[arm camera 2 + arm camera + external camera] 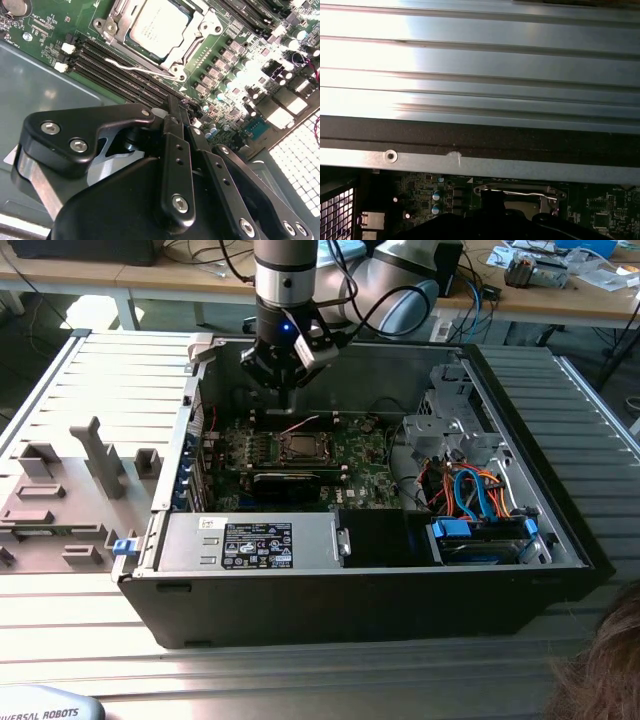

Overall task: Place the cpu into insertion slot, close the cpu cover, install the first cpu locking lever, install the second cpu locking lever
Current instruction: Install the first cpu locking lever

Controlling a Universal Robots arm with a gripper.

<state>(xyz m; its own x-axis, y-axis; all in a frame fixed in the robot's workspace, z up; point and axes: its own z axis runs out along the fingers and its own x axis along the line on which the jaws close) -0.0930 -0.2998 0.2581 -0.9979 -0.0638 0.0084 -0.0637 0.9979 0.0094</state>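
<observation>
Since the cpu (160, 25) already lies in its socket under the lowered cover (202, 35), the lever step seems in hand: the gripper (287, 398), fingers pressed together and empty, hovers at the socket's twelve o'clock in the exterior view, and the thin lever (134, 68) probably needs a careful push.

Exterior high; wrist views near motherboard (210, 65).

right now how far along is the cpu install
Done: the cpu lies in the socket with the cpu cover closed around it. In hand: the gripper hangs above the motherboard beside the socket, holding nothing. Left: whether both locking levers are latched cannot be told.
</observation>
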